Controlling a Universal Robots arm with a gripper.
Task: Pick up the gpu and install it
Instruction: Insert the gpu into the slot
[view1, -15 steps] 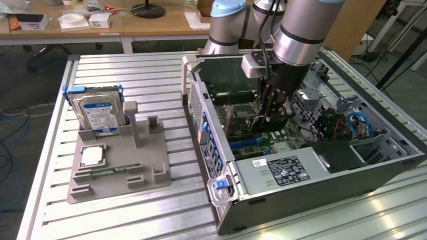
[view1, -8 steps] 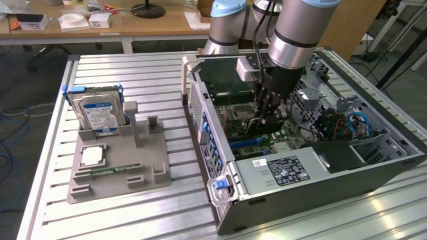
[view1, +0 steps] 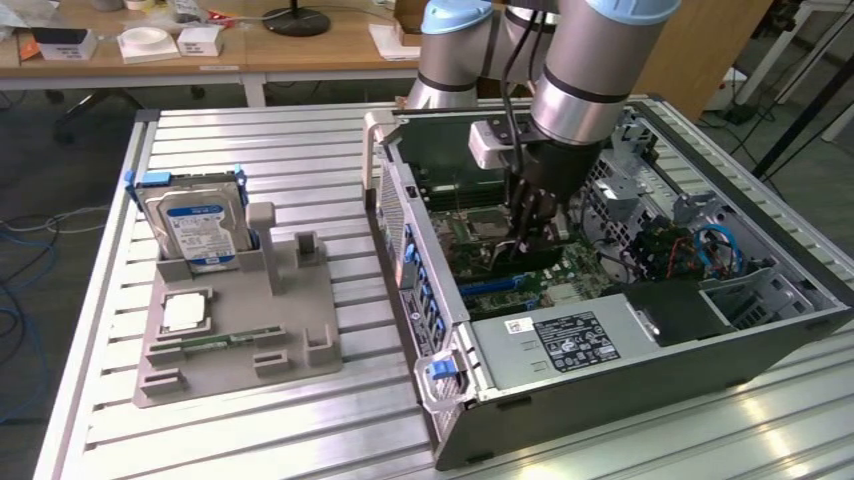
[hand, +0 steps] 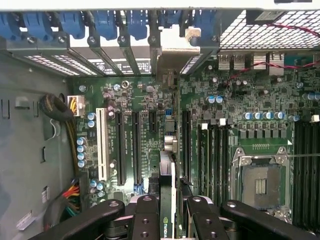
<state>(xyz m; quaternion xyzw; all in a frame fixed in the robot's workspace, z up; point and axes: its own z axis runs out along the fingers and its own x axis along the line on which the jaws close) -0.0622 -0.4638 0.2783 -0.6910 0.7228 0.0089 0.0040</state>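
Ribbed metal desk (view1: 267, 140), with office furniture behind it.

Jaws: closed on the gpu (hand: 165, 222), one finger either side, with the card held on edge.

Position: in the wrist view the card runs over the motherboard (hand: 145, 100), in line with the gap between the expansion slots (hand: 120, 145) and the processor socket (hand: 260, 185). Whether its lower edge touches a slot cannot be told.

Step in hand, by judgement: pick-up is done and the card is inside the computer case (view1: 601, 390), being presented for installation. It is not evidently seated.

Requirement, by judgement: seating calls for the card edge to be parallel to its slot, the bracket end to meet the rear openings, and a straight press without tilt.

View comparison: the wrist view gives the card's alignment against the slots. The exterior view gives the gpu (view1: 514, 262) as a dark shape below the arm. It also shows the case lying open toward the desk edge on the exterior view's right. A grey fixture (view1: 240, 350) carrying the hard drive (view1: 198, 225) and processor chip (view1: 184, 312) sits toward the opposite edge.
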